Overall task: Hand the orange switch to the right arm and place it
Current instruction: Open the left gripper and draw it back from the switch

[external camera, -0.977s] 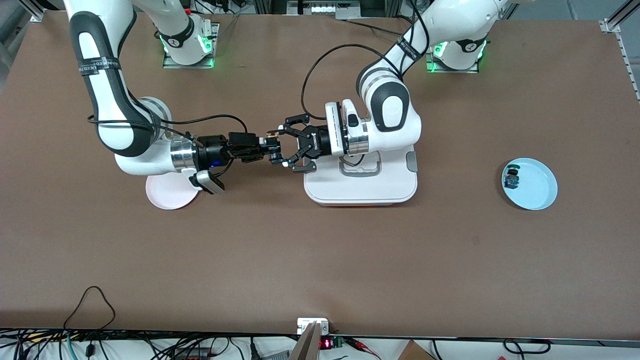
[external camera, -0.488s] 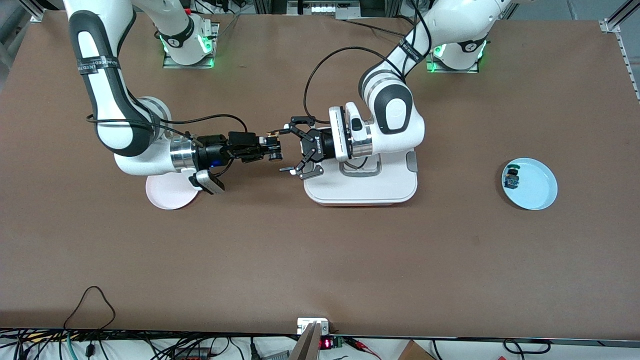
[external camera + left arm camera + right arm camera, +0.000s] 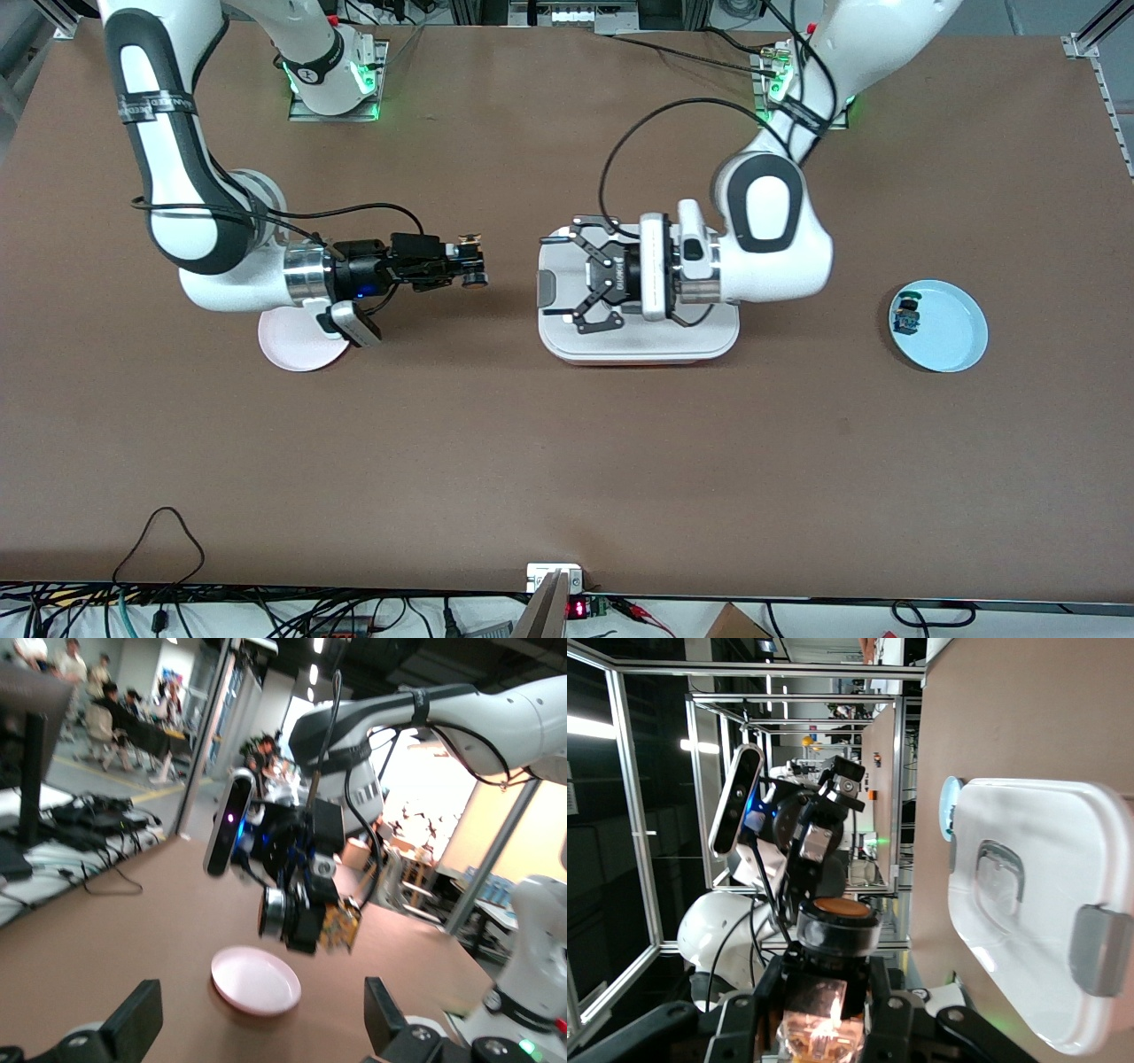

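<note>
My right gripper (image 3: 468, 264) is shut on the orange switch (image 3: 472, 262) and holds it level over bare table, between the pink plate and the white box. In the right wrist view the switch (image 3: 835, 920) sits between the fingers, with its orange cap outward and its tan body at the gripper (image 3: 824, 997). My left gripper (image 3: 560, 275), a black linkage claw, is open and empty over the white box. In the left wrist view its fingers (image 3: 135, 1023) stand wide apart around the gripper's middle (image 3: 261, 1032). The switch (image 3: 338, 926) shows there, farther off.
A white lidded box (image 3: 638, 341) lies mid-table. A pink plate (image 3: 297, 354) lies under the right wrist and also shows in the left wrist view (image 3: 255, 979). A light blue plate (image 3: 952, 341) toward the left arm's end holds a small blue-bodied part (image 3: 905, 315).
My left gripper has drawn away from the switch, open, and moved back over the white box. My right gripper, still holding the switch, has pulled back a little toward its own end.
</note>
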Available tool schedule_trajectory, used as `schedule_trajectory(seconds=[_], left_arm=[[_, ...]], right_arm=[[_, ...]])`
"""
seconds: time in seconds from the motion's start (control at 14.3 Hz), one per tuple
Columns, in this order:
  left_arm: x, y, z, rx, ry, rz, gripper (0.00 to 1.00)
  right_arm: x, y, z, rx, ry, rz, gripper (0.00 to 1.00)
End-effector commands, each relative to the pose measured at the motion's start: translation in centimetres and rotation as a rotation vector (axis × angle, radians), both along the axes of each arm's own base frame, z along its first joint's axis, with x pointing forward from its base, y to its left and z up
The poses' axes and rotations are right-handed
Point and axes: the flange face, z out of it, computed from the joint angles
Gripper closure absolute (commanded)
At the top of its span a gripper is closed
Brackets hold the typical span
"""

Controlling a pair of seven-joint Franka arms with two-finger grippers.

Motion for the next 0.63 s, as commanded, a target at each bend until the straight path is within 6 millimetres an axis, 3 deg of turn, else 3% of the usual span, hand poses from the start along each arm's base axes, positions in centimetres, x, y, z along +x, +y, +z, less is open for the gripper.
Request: schedule_trajectory(seconds=[0.0,0.28,0.56], left_arm=[[-0.2,1.8,1.9,0.149,0.1,-0.054,0.0],[-0.9,4.1,3.0,0.441,0.294,-0.111,0.0],[-2.5,6.0,5.9,0.8,0.51,-0.058,0.0]], right_arm=[[0.4,-2.9,2.4,-0.088,-0.063,0.047,1.0],[0.2,-7.9,3.9,-0.327,-0.156,0.169,1.0],[-0.2,-11.5,5.2,-0.596,-0.338,0.368,1.0]])
